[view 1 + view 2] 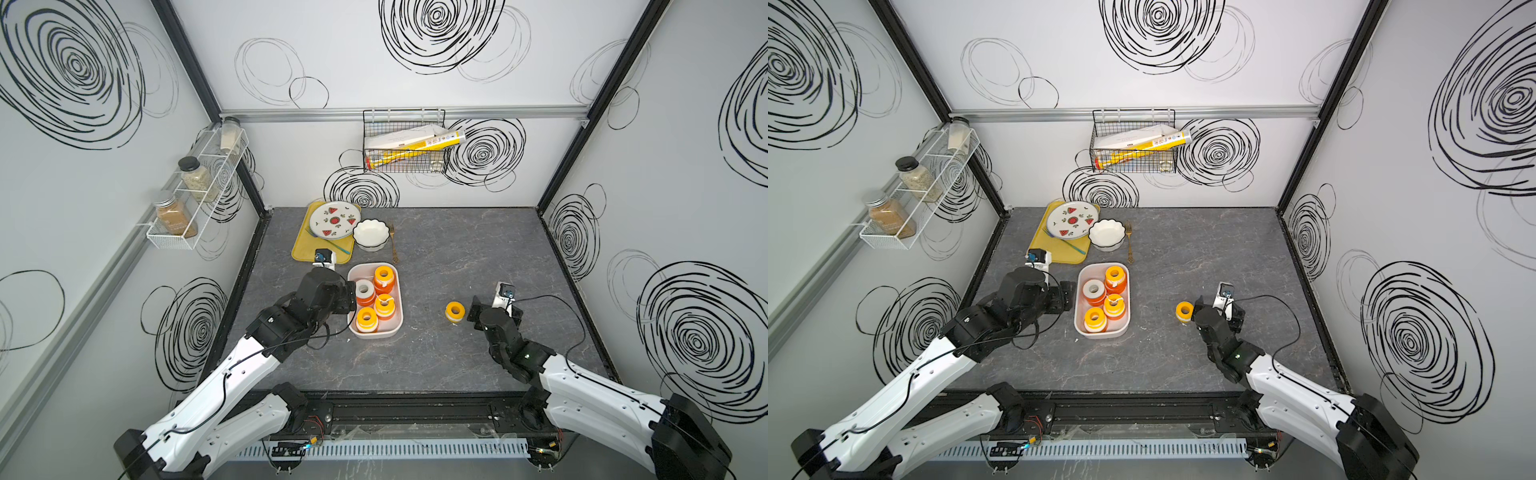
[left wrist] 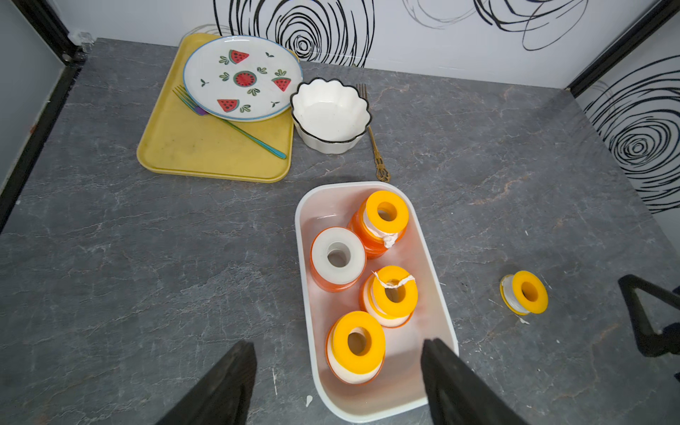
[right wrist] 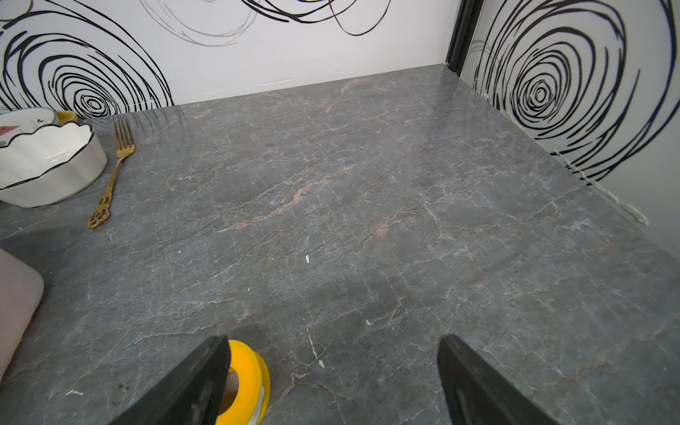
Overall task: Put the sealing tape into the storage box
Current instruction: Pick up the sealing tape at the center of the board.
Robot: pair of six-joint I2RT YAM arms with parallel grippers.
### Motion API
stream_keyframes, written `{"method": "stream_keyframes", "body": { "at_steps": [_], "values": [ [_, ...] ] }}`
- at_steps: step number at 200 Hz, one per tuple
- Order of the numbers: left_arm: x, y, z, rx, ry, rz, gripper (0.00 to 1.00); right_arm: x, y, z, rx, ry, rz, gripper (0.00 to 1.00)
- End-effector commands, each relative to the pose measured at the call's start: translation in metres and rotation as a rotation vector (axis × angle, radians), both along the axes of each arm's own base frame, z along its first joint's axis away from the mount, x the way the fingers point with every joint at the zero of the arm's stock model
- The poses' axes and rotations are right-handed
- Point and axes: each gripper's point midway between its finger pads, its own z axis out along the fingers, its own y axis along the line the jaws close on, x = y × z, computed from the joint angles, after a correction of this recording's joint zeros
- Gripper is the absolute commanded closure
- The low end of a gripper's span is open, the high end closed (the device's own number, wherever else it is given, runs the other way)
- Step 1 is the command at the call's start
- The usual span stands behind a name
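The storage box (image 1: 376, 335) (image 1: 1100, 335) (image 2: 368, 408) is a white shallow bin left of the table's middle. It holds several spools of sealing tape (image 1: 384, 278) (image 2: 387, 214) with orange or yellow flanges. One more yellow spool of sealing tape (image 1: 455, 311) (image 1: 1184, 311) (image 2: 524, 293) (image 3: 244, 382) rests on the table to the right. My right gripper (image 1: 492, 305) (image 3: 333, 340) is open, and this spool lies lower, just to its left; they do not touch. My left gripper (image 1: 351, 297) (image 2: 337, 344) hangs open at the box's left side, holding nothing.
Behind the box lie a yellow tray (image 1: 303, 249) with a watermelon plate (image 1: 334, 220) and a teal fork, a white fluted bowl (image 1: 371, 235) and a gold fork (image 1: 392, 243). A wire basket (image 1: 405, 143) hangs on the back wall and a spice rack (image 1: 195, 195) on the left wall.
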Motion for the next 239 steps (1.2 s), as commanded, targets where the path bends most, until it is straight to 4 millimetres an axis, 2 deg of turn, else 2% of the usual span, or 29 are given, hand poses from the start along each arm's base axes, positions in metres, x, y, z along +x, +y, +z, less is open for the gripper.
{"method": "stream_keyframes", "body": {
  "at_steps": [1, 109, 206, 239],
  "values": [
    [0.002, 0.009, 0.002, -0.005, -0.045, 0.046, 0.22, 0.005, 0.002, 0.010, 0.005, -0.015, -0.009, 0.06],
    [0.002, 0.002, -0.008, -0.009, -0.017, 0.012, 0.22, 0.003, 0.000, 0.014, 0.020, -0.033, -0.005, 0.00],
    [0.002, 0.000, -0.012, -0.005, -0.002, 0.008, 0.22, 0.012, 0.073, 0.000, -0.037, 0.185, 0.342, 0.00],
    [0.001, 0.001, -0.009, -0.013, -0.014, 0.006, 0.22, 0.022, 0.088, -0.004, -0.088, 0.280, 0.404, 0.00]
  ]
}}
